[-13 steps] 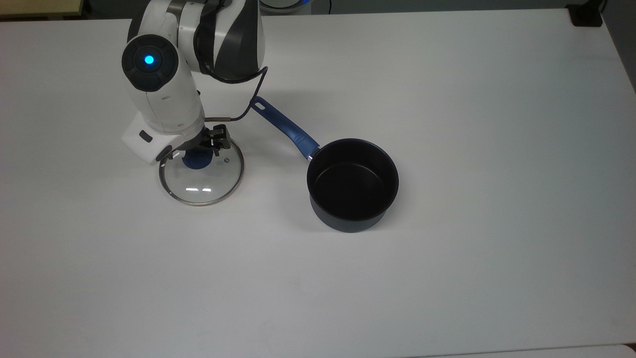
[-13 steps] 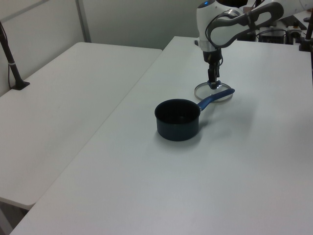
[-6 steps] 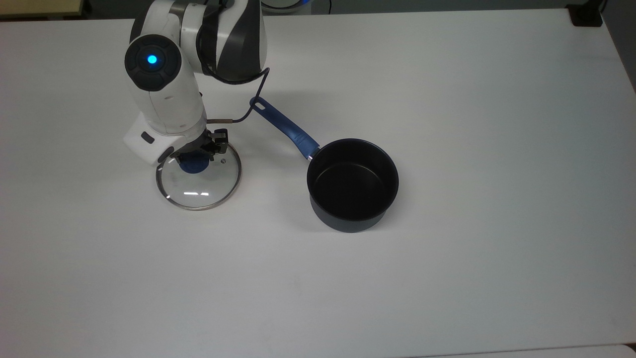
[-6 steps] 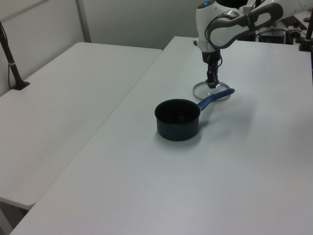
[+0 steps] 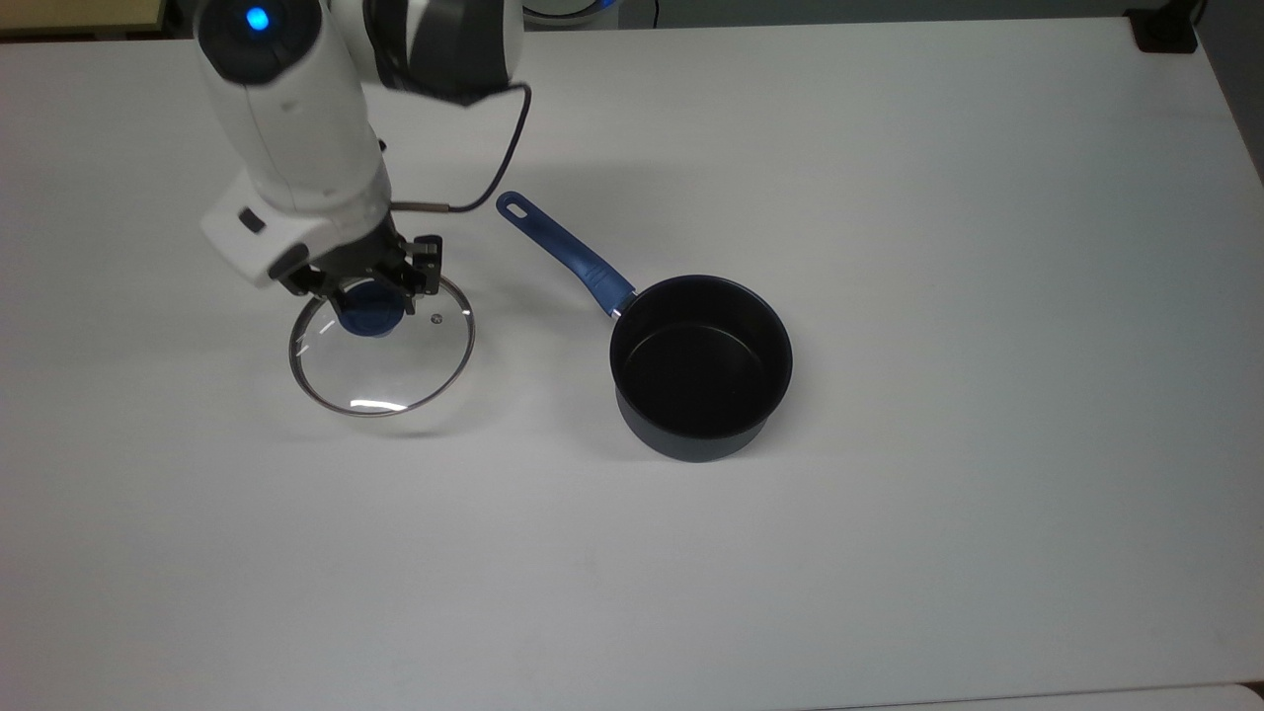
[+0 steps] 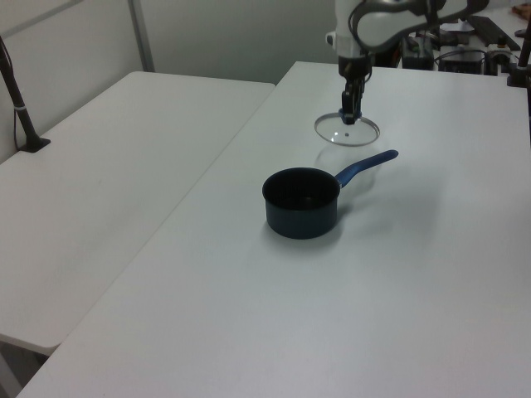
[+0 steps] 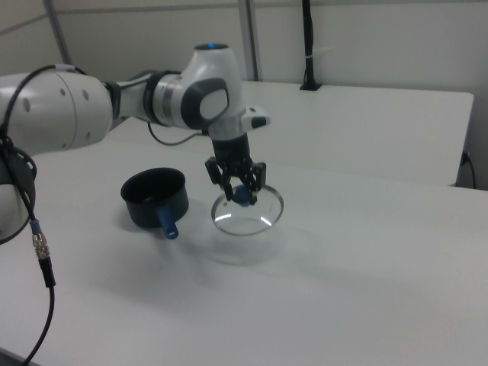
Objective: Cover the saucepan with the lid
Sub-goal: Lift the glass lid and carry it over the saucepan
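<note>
Lid [image 5: 383,357] is up off the table [image 5: 889,553] now — half a second ago its rim lay on the surface, a second ago too. Shadow sits separately below it in the right view, and in the left view the lid [image 6: 347,130] hangs clear above the surface. The arm has risen with it; its blue light has shifted toward the top view's upper left corner. Saucepan [image 5: 700,367] has not moved.

Gripper [image 5: 369,296] is clamped on the lid's blue knob [image 5: 371,312], fingers either side of it; in the right view the gripper [image 7: 238,188] comes down from above with the lid [image 7: 248,213] hanging roughly level beneath.

Counts: one lid, one saucepan, one arm, one cable [image 5: 499,163] looping off the wrist.

Saucepan stands upright near the middle of the table, open, black inside, its blue handle [image 5: 565,252] pointing toward the far left corner in the top view. The lid is held well apart from it, on the top view's left, nearer the table's far edge than the near one — handle end between the two. In the left view the saucepan [image 6: 302,201] is nearer the camera than the lid.
</note>
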Tool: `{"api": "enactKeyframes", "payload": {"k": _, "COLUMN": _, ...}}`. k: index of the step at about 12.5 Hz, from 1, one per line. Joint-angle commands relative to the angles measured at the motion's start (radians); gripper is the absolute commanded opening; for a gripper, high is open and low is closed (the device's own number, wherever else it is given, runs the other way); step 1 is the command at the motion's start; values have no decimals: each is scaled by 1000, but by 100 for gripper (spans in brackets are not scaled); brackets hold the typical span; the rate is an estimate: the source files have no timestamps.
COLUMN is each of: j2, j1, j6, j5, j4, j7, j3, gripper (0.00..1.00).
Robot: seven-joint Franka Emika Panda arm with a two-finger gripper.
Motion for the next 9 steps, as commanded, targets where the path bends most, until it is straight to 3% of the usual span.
{"api": "enactKeyframes", "payload": {"k": 1, "j2": -19, "j1": 42, "j6": -78, "j5": 22, "j4": 80, "j7": 91, "j3": 13, "gripper": 23}}
{"api": "enactKeyframes", "payload": {"k": 3, "j2": -19, "j1": 129, "j6": -156, "j5": 39, "j4": 130, "j7": 131, "j3": 13, "gripper": 23}}
{"api": "enactKeyframes", "payload": {"k": 7, "j2": -16, "j1": 341, "j6": -158, "j5": 40, "j4": 136, "j7": 268, "j3": 10, "gripper": 23}}
{"api": "enactKeyframes", "payload": {"k": 9, "j2": -8, "j1": 393, "j6": -158, "j5": 42, "j4": 136, "j7": 303, "j3": 12, "gripper": 23}}
